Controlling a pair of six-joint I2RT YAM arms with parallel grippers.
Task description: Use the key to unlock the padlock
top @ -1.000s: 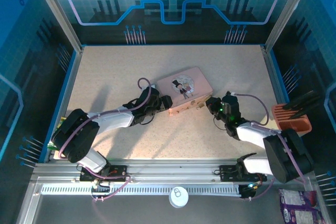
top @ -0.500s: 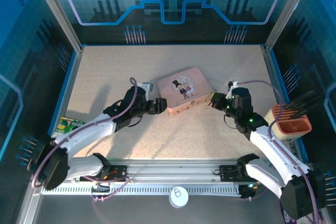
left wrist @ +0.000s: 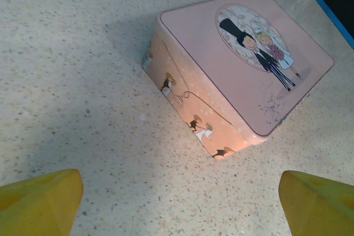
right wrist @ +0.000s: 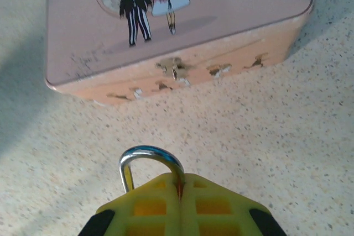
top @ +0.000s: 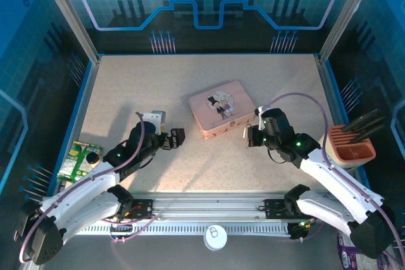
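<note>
Speckled beige table (top: 126, 86): takes up the middle of the overhead view, inside blue-lit walls.

Pink tin (top: 222, 107): lies flat just above centre of the overhead view, lid up, with a cartoon couple printed on it. It also shows in the upper right of the left wrist view (left wrist: 243, 64) and across the top of the right wrist view (right wrist: 166, 20). Neither gripper touches it.

Left gripper (top: 176, 138): lower left of the tin and apart from it. In its wrist view (left wrist: 180, 208) the yellow fingers stand wide apart at the bottom corners, released, with only bare table between them.

Right gripper (top: 251, 136): lower right of the tin, near its long side. In its wrist view (right wrist: 181, 183) the fingers are clenched together on the padlock (right wrist: 152, 150). The silver shackle sticks out from between the pads toward the tin. The lock's body is hidden in the grip.

Orange holder (top: 352, 145): at the right edge.

Green packet (top: 77, 159): at the left edge.
</note>
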